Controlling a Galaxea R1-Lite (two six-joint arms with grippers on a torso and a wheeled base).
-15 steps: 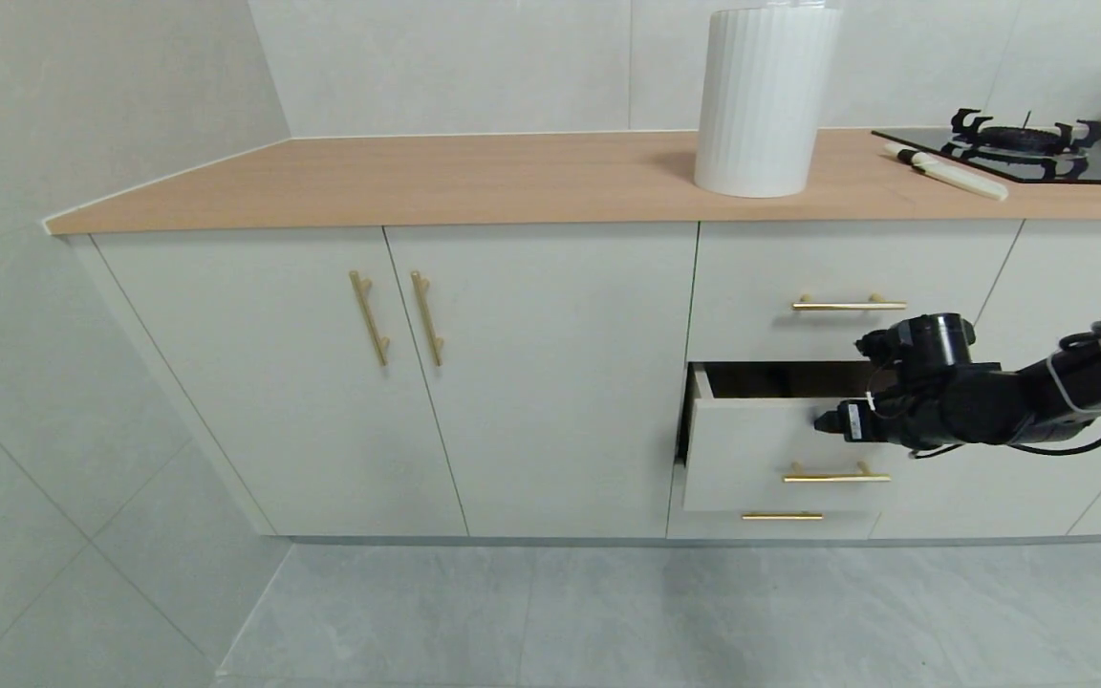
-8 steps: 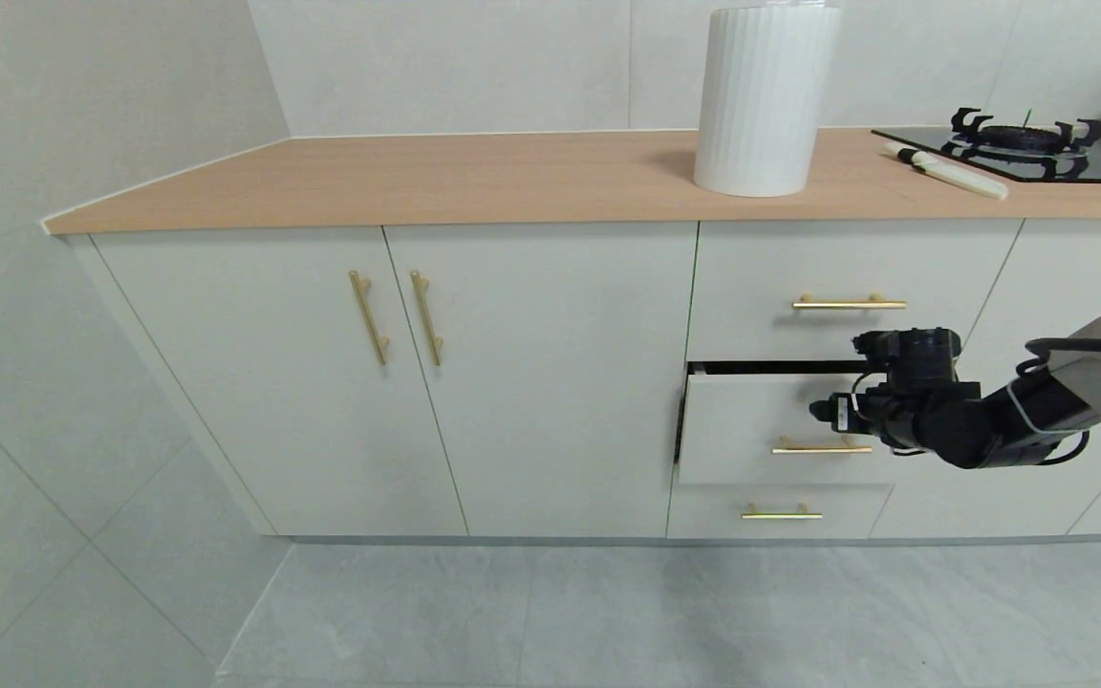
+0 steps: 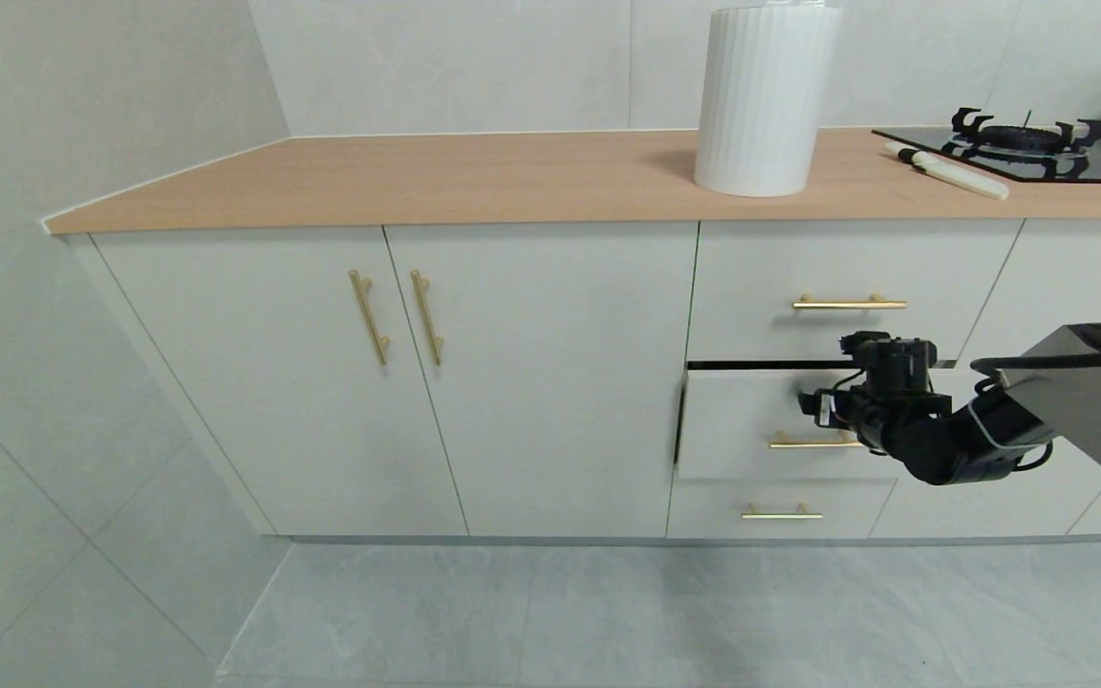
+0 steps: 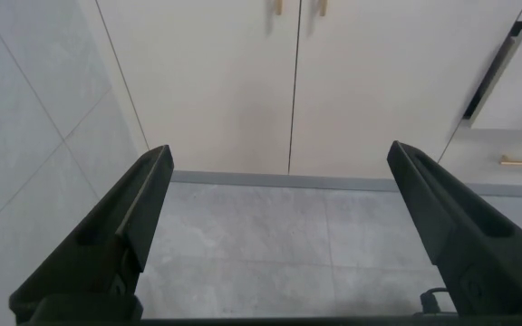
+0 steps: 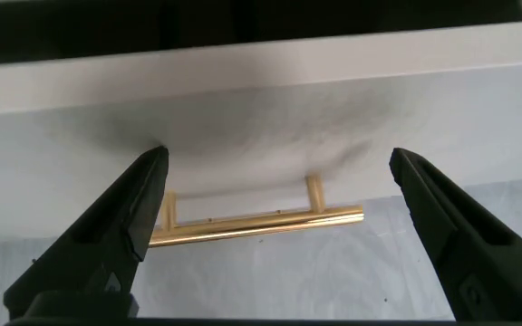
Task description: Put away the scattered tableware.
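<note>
The middle drawer [image 3: 737, 420] of the pale cabinet stands out only a little, with a thin dark gap above its front. My right gripper [image 3: 810, 406] is at that drawer front, just above its gold handle [image 3: 804, 442]. In the right wrist view the right gripper [image 5: 279, 163] is open, its fingers spread wide before the drawer front [image 5: 270, 100] and over the handle [image 5: 261, 222], holding nothing. My left gripper [image 4: 279, 154] hangs open over the grey floor, facing the cabinet doors. A cream knife [image 3: 947, 172] lies on the wooden counter [image 3: 417, 182] beside the hob.
A tall white ribbed container [image 3: 766, 100] stands on the counter above the drawers. A black gas hob [image 3: 1028, 143] is at the far right. One drawer sits above [image 3: 847, 277] and one below [image 3: 780, 511] the middle one, both shut. Double doors [image 3: 398, 382] are to the left.
The middle drawer has slid from well open to almost shut. My right gripper has moved in toward the cabinet with it.
</note>
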